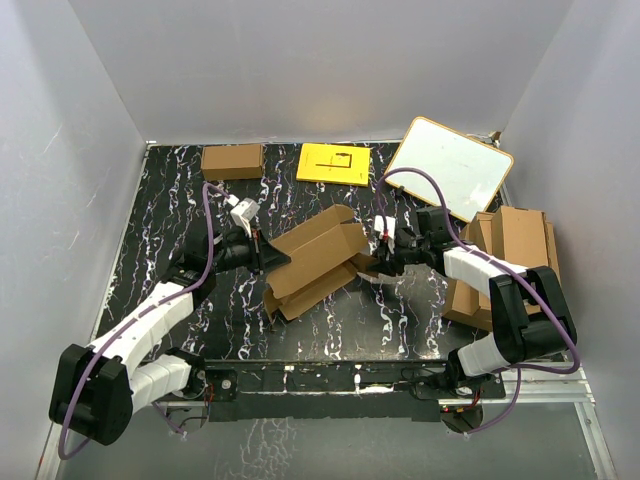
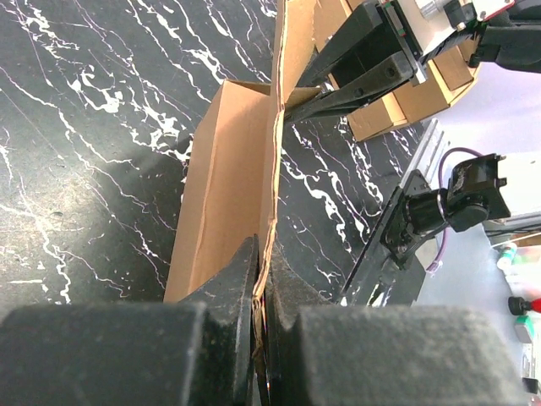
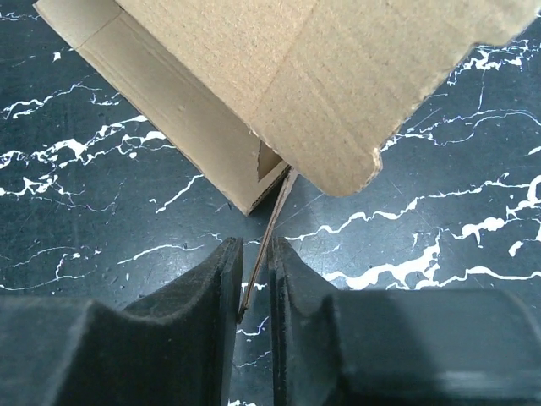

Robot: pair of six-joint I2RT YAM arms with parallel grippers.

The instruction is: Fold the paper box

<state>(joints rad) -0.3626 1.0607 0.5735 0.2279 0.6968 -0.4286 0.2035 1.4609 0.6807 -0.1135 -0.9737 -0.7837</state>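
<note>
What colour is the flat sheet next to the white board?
The flat square sheet is bright yellow, seen best from the top camera.

You have the paper box at the middle of the black marbled table: plain brown cardboard, only partly folded. It lies diagonally as an open trough, its walls raised and loose flaps splayed at both ends.

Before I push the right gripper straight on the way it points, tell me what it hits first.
The paper box. The right gripper's fingers stand slightly open around its thin flap, and just ahead of it stands the corner of the box's open end. The gap looks short, though depth is hard to judge.
</note>
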